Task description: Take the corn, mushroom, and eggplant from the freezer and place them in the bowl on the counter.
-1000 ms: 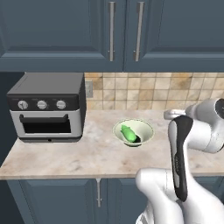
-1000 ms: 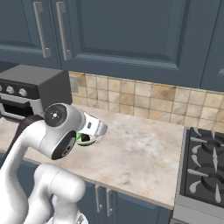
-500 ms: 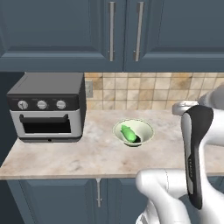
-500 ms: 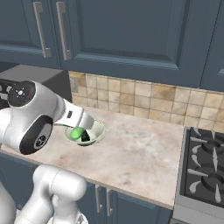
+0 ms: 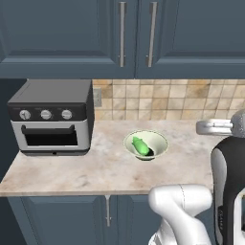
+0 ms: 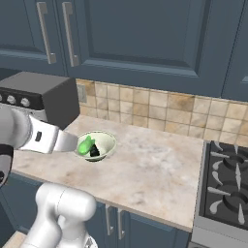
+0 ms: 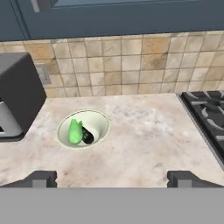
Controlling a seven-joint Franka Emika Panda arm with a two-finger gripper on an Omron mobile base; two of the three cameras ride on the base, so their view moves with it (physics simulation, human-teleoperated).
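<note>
No writing is legible anywhere. The bright green tapered corn (image 7: 75, 131) lies in the round pale cream-green bowl (image 7: 99, 120) on the beige marbled counter (image 7: 144, 144), long axis toward the backsplash, beside the small dark eggplant (image 7: 88, 137). The two-finger gripper (image 7: 113, 178) is spread wide, empty, its arm swung farther aside than a second ago.

One round, shallow, pale cream-green bowl (image 7: 84, 128) is counted on the beige marbled stone counter (image 7: 144, 144). Two vegetables are seen in it: one bright green corn cob (image 7: 75, 131) and, at its 3 o'clock, one small blackish eggplant (image 7: 88, 137). One grey-and-black toaster oven (image 5: 51, 116) is counted.
</note>
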